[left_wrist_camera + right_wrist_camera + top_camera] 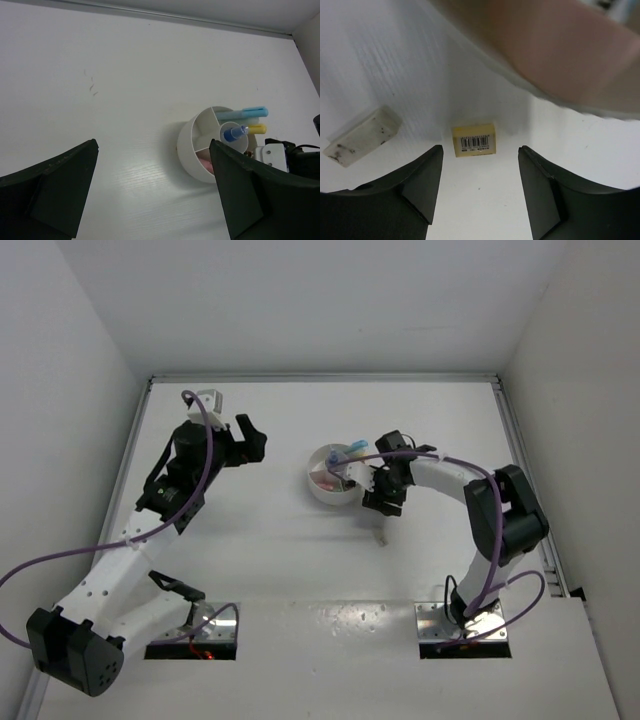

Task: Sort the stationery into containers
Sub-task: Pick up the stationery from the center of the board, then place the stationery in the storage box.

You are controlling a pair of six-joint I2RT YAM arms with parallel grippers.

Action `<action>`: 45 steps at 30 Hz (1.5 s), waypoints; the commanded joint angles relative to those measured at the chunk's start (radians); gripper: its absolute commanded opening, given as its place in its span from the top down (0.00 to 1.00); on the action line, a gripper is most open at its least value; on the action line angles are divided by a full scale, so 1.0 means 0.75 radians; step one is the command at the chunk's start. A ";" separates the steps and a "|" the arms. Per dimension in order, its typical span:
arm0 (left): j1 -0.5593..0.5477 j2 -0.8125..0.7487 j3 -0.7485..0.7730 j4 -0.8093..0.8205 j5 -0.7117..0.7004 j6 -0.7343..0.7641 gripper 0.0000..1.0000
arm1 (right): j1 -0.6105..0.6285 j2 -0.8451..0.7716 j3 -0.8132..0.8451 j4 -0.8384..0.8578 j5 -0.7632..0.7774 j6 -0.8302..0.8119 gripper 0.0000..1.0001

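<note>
1. The round white organiser (328,480) stands mid-bench (280,550), between the two arms.
2. A blue marker (234,133) stands in its central well. A light blue marker (252,111) and a yellow marker (256,129) stick out of wedges beside the well. Something pink (205,164) lies in another wedge.
3. The left pincer (153,142) hangs wide, nothing between its fingers, left of the organiser and well apart from it.
4. The right pincer (480,148) sits low over the bench just beside the organiser's near-right wall, partly open and gripping nothing.
5. A tan eraser (474,140) with a barcode label lies flat on the bench at the gap between those fingertips, untouched.
6. A speckled grey-white eraser (362,136) lies nearby, apart from it.
</note>
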 commanded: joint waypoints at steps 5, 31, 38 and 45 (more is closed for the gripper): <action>0.006 -0.025 -0.005 0.036 0.012 0.005 0.00 | 0.001 0.034 0.025 0.014 -0.025 -0.025 0.37; 0.006 -0.023 -0.005 0.049 0.012 0.005 0.00 | 0.001 -0.313 0.147 -0.176 -0.174 0.114 0.98; 0.006 -0.023 -0.005 0.049 -0.014 0.005 0.02 | 0.031 -0.215 0.500 -0.291 -0.665 0.631 1.00; 0.006 -0.011 -0.005 0.049 -0.014 0.005 0.03 | 0.058 -0.013 0.685 -0.269 -0.837 1.142 1.00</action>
